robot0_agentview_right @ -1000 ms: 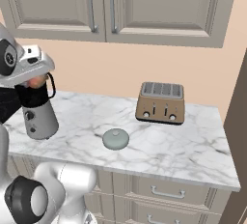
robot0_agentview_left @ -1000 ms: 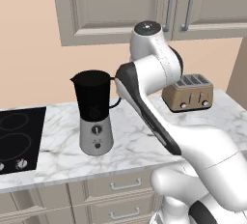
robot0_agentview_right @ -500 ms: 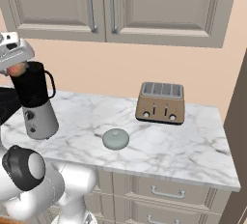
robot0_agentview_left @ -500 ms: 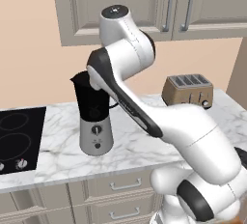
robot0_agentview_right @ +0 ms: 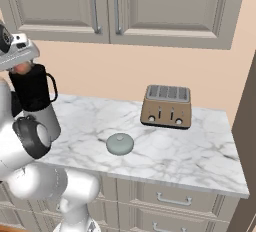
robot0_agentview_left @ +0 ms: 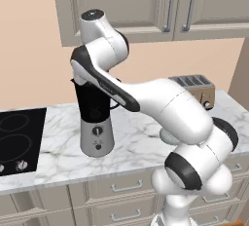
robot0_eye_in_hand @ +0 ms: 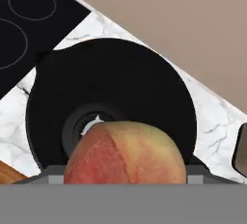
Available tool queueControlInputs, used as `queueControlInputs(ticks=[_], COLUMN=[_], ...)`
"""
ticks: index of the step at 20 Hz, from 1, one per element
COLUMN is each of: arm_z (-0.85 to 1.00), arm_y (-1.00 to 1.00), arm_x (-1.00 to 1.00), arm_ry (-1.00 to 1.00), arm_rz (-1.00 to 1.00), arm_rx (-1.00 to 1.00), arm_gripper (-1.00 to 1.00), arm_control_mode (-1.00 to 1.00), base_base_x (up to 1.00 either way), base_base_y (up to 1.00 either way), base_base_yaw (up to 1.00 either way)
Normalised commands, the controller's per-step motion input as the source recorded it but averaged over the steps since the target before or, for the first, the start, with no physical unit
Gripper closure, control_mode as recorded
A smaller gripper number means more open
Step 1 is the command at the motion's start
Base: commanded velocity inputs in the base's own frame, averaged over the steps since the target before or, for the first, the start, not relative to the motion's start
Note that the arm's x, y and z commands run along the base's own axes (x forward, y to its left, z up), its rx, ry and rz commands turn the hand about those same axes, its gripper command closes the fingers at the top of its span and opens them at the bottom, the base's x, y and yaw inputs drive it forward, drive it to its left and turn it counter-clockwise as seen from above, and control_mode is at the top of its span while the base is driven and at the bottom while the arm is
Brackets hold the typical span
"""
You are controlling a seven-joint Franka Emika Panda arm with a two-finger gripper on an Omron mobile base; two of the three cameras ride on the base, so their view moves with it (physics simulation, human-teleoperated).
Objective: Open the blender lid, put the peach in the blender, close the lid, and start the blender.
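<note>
The blender stands on the counter left of centre, its dark jar without a cap. From above, the hand view looks into the jar's round mouth, with the blades at the bottom. My gripper hangs just over the jar, shut on the peach, whose orange-red skin shows beneath the hand. The peach sits between my fingertips in the hand view. The blender lid, a pale grey-green dome, lies on the counter to the right of the blender.
A bronze toaster stands at the back right of the marble counter. A black stovetop lies left of the blender. Upper cabinets hang above, close over the arm.
The arm has swung left across the counter, carrying the peach with it to a spot over the open jar. Blender, lid and toaster have stayed put.
</note>
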Motion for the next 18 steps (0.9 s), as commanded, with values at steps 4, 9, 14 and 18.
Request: queueControlInputs(ticks=[4, 9, 14, 18], arm_z=[-0.54, -0.61, -0.62, -0.16], arm_y=[0.41, 0.11, -0.07, -0.21], arm_x=[0.75, 0.34, -0.15, -0.18], arm_ry=[0.16, 0.09, -0.03, -0.18], arm_rz=[0.0, 0.0, 0.0, 0.0], arm_rx=[0.0, 0.0, 0.04, 0.09], arm_gripper=[1.0, 1.0, -1.0, -1.0], arm_control_mode=[-1.0, -1.0, -1.0, -1.0], base_base_x=[0.0, 0.0, 0.0, 0.0], base_base_y=[0.0, 0.0, 0.0, 0.0], base_base_yaw=[0.0, 0.0, 0.0, 0.0])
